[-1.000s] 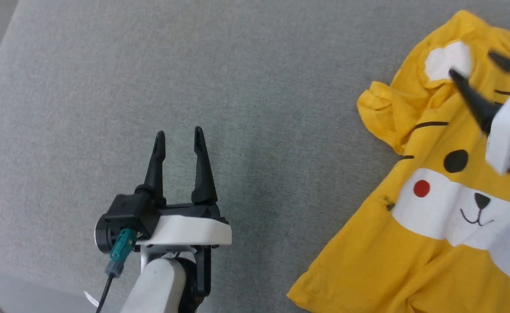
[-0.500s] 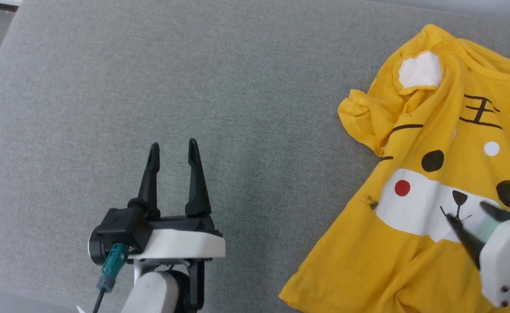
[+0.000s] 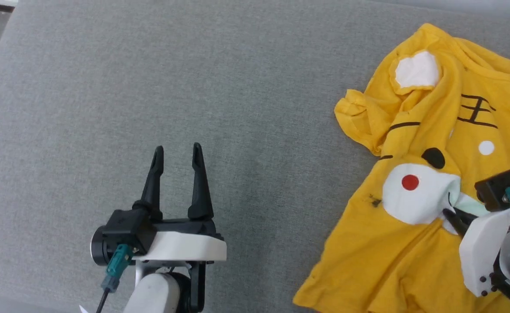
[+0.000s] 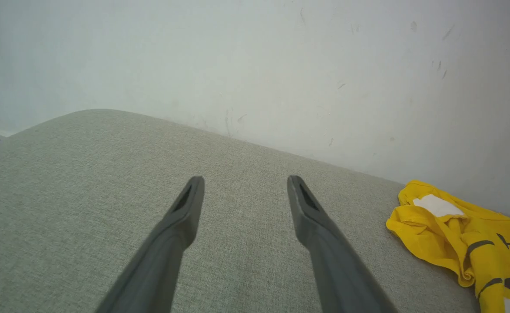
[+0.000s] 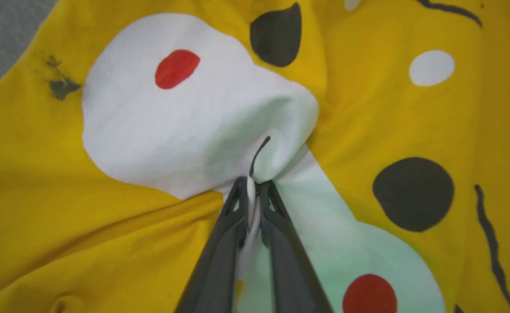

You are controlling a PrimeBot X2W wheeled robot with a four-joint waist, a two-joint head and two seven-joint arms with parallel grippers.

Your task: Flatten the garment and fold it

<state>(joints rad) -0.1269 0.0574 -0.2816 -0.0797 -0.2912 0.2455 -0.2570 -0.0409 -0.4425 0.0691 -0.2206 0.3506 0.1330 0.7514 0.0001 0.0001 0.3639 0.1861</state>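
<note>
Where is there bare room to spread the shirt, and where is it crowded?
Free: the grey surface between the left gripper and the garment, and ahead of that gripper's fingers to the wall. Crowded: the right side, where the right gripper pinches the garment.

The right hand (image 3: 452, 216) pinches the white muzzle of the garment (image 3: 389, 261); the left hand (image 3: 177, 148) hovers open, well apart.
</note>
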